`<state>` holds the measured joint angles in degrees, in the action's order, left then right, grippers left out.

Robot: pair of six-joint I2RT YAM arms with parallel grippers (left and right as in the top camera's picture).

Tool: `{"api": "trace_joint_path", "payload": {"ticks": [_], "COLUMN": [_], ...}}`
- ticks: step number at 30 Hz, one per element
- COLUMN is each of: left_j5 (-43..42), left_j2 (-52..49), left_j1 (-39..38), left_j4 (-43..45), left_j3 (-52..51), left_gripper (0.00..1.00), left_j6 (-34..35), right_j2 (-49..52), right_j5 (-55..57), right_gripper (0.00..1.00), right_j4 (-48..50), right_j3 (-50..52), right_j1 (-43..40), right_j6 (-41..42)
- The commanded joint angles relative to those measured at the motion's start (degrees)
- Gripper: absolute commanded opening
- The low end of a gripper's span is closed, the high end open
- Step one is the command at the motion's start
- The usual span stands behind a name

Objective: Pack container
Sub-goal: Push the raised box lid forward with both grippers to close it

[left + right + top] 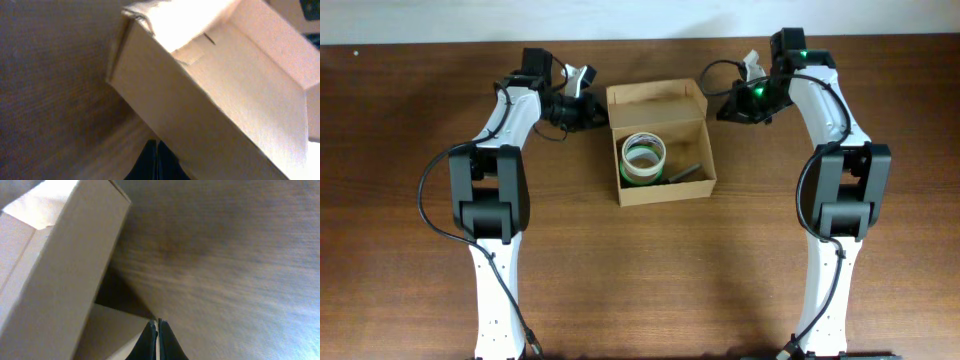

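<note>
The container (663, 190) is a tan cardboard box in the middle of the table, with its lid flap (655, 96) open at the back. Inside lie a white and green tape roll (644, 155) and a small dark object (685, 172). My left gripper (588, 108) is shut and sits by the box's back left corner; in the left wrist view its fingertips (157, 143) are right at the box wall (200, 120). My right gripper (722, 106) is shut by the back right corner; its fingertips (158, 323) sit at the edge of a side flap (115, 332).
The brown wooden table (410, 280) runs all round the box. A pale wall strip (640, 18) lies along the back edge. Both arm bases stand at the front, left (495, 300) and right (825, 300).
</note>
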<state>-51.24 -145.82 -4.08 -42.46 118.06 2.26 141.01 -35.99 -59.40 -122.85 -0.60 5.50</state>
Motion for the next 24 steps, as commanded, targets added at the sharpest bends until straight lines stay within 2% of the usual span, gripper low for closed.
{"api": "trace_joint_path", "payload": {"ticks": [1,6,9,15,19,24], "left_j5": [-4.13,-11.04,-18.38,-26.27,-28.70,-28.22], "left_j2": [-0.96,-0.96,-0.96,-0.90,0.09,5.01], "left_j1": [0.11,0.17,0.15,0.50,0.48,0.48], "left_j4": [4.37,13.90,20.61,29.81,30.47,30.42], "left_j3": [0.07,0.07,0.24,1.40,3.17,3.52], "left_gripper": [0.02,0.02,0.02,0.02,0.02,0.02], "left_j6": [2.23,4.57,4.63,11.61,11.91,14.95], "right_j2": [0.15,0.15,0.15,0.13,-1.07,-5.88], "right_j5": [-7.43,-14.91,-18.69,-22.77,-29.79,-31.54], "right_gripper": [0.04,0.04,0.04,0.04,0.04,0.04], "right_j4": [2.21,7.37,10.25,12.13,11.85,11.85], "right_j3": [-0.15,-0.15,-0.15,-0.17,-0.22,-0.31], "right_j1": [0.28,0.20,0.20,0.20,0.20,0.22], "right_j6": [-2.27,-2.32,-2.29,-2.29,-4.72,-4.66]}}
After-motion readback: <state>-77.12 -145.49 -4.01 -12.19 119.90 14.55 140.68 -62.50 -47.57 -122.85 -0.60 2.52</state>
